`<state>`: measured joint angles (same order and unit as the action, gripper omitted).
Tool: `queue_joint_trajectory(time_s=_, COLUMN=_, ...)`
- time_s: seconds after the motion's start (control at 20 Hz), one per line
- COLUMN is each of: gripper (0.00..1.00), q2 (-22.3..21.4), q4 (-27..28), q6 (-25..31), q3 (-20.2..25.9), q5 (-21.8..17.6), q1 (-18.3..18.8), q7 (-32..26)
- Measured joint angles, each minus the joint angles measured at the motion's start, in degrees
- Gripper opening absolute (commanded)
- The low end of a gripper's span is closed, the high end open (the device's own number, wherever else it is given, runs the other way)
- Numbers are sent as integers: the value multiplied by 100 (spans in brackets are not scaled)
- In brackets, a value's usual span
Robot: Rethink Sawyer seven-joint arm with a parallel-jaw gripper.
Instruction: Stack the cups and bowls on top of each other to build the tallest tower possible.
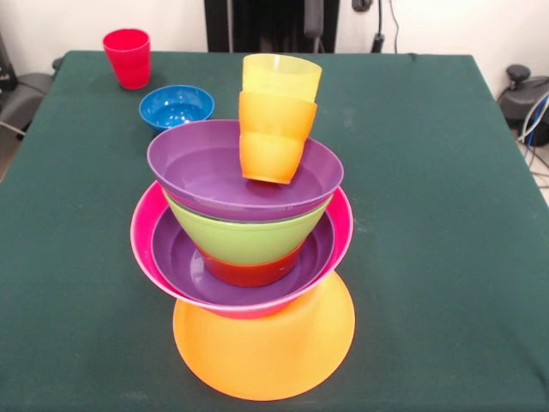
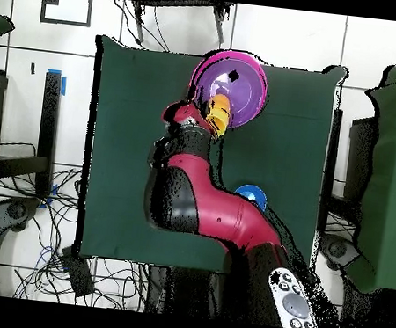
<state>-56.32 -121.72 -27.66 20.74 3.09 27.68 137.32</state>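
A tower [image 1: 249, 249] of nested bowls stands near the front of a green table [image 1: 446, 215]: orange base, pink, purple, red-orange, green, then purple, with an orange cup [image 1: 273, 137] and yellow cup [image 1: 281, 77] leaning inside. A blue bowl [image 1: 176, 106] and red cup [image 1: 128, 57] sit behind. Only the overhead view shows the red arm [image 2: 201, 202] reaching to the tower; whether its gripper is open cannot be told.

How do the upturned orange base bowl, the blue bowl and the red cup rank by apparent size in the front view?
1. Glossy upturned orange plastic base bowl, largest, though nearest the camera.
2. Small blue plastic bowl.
3. Small red plastic cup, narrower than the blue bowl but taller, so close.
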Motion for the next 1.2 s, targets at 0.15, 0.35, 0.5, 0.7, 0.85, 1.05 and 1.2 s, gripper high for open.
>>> queue_joint_trajectory(time_s=0.15, gripper=100, q2=-90, q4=-31, q6=0, q3=111, q5=1, q1=108, q7=0)
queue_joint_trajectory(time_s=0.35, gripper=100, q2=-29, q4=-44, q6=1, q3=193, q5=-23, q1=211, q7=0)
queue_joint_trajectory(time_s=0.5, gripper=100, q2=75, q4=-49, q6=0, q3=219, q5=-59, q1=263, q7=0)
queue_joint_trajectory(time_s=0.7, gripper=100, q2=285, q4=-70, q6=0, q3=225, q5=-127, q1=313, q7=0)
queue_joint_trajectory(time_s=0.85, gripper=100, q2=383, q4=-103, q6=0, q3=225, q5=-167, q1=328, q7=0)
queue_joint_trajectory(time_s=1.05, gripper=100, q2=451, q4=-138, q6=0, q3=226, q5=-190, q1=332, q7=0)
queue_joint_trajectory(time_s=1.2, gripper=100, q2=466, q4=-184, q6=1, q3=242, q5=-197, q1=346, q7=0)
